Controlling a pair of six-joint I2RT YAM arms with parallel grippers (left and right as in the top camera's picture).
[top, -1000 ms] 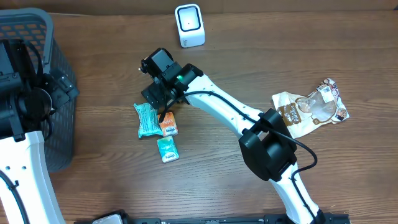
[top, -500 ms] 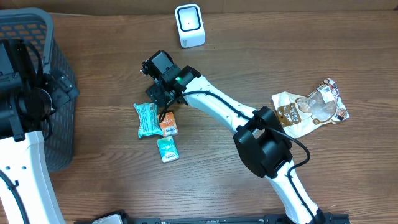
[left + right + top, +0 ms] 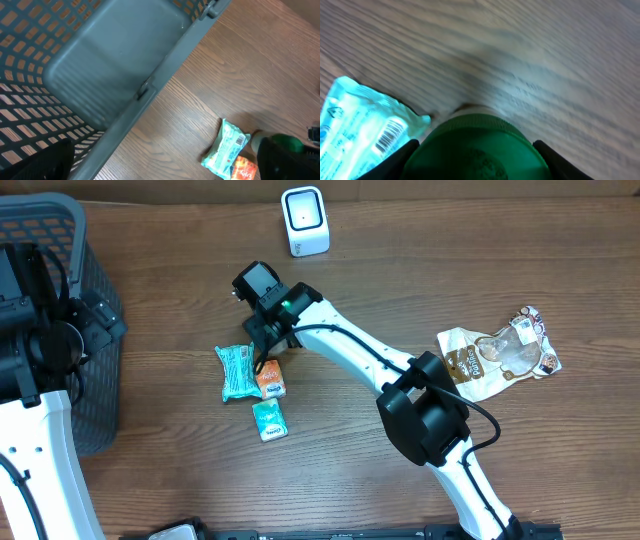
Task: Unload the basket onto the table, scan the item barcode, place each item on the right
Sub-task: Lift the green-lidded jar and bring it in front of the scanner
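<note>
Green cap just beside teal packet corner, wooden table stretching beyond

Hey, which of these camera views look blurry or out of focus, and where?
Right wrist: the wooden table is smeared and soft, and the green round shape up close is blurred, yet the barcode on the teal packet shows clearly. Left wrist: the basket is sharp, the lower right corner soft. Overhead: crisp throughout.

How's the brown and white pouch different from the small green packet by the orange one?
The pouch is far larger than the green packet. The pouch lies alone; the green packet lies close to an orange packet. Both lie on the table.
</note>
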